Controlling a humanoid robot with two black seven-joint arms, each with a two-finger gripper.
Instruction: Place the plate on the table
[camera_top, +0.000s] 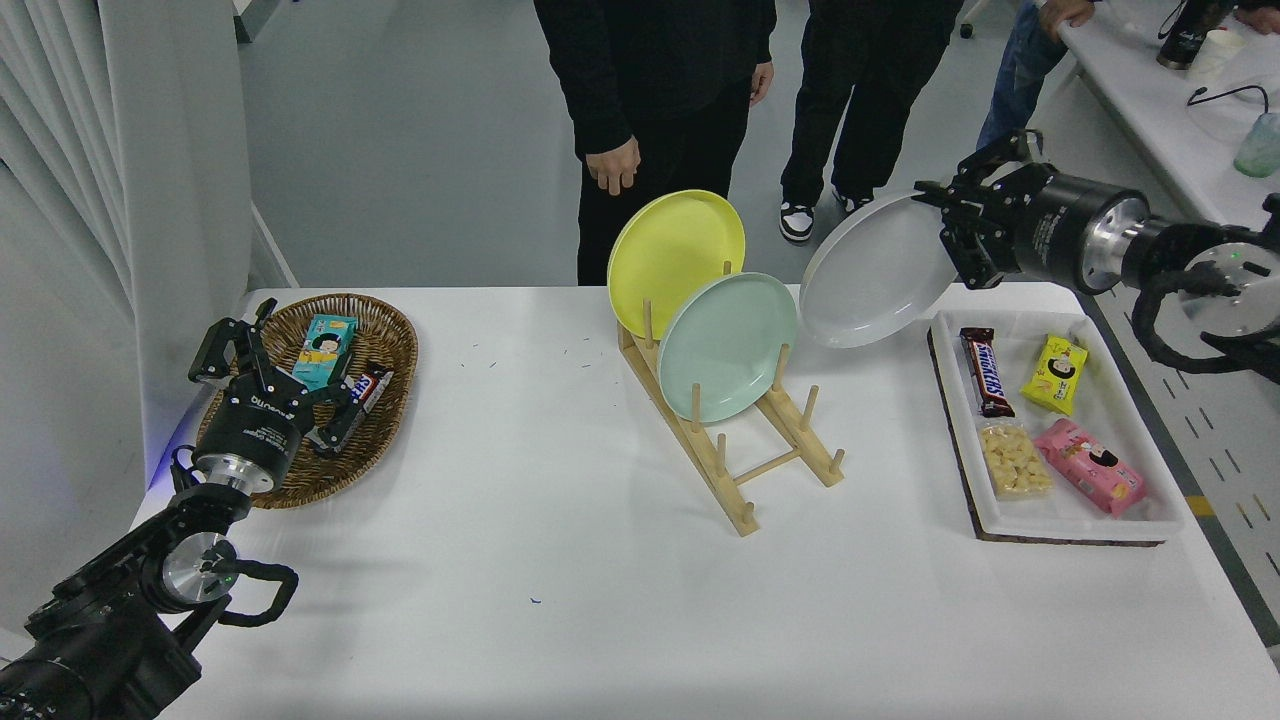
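Note:
The light grey plate (872, 275) hangs tilted in the air, above the table's far right edge and to the right of the wooden rack (745, 445). My right gripper (948, 215) is shut on the plate's upper right rim and holds it clear of the rack. The white table (560, 560) lies below. My left gripper (275, 350) is parked at the lower left, open over the wicker basket (395, 335).
A yellow plate (670, 250) and a mint green plate (725, 345) stand in the rack. A white tray (1075, 515) with snacks sits at the right. People (655, 90) stand at the far side. A long desk (1160, 120) is at the top right.

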